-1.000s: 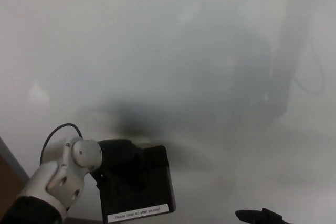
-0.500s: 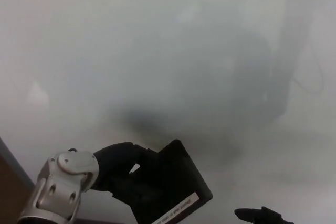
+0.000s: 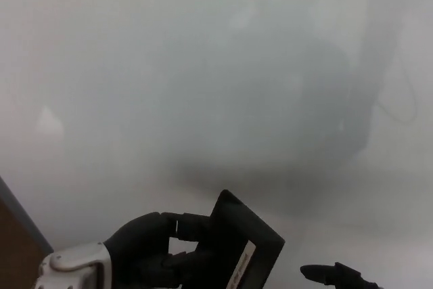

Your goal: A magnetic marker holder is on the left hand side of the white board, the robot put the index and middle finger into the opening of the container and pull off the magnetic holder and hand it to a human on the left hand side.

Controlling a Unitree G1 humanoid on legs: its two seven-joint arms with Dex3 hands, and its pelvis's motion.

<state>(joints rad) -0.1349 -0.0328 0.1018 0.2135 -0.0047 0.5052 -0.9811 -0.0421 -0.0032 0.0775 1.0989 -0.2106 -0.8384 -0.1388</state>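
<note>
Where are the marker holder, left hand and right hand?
marker holder (image 3: 254, 238): head view, black side face.
left hand (image 3: 145, 248): head view, back of the hand.
right hand (image 3: 331, 275): head view, fingertip at bottom edge.

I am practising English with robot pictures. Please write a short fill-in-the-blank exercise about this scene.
1. The magnetic holder is ____ in colour.
2. It is held by the robot's ____ robot hand.
3. The surface behind it is a ____.
4. The label on the holder is ____.

Missing words: black; left; whiteboard; white
</note>
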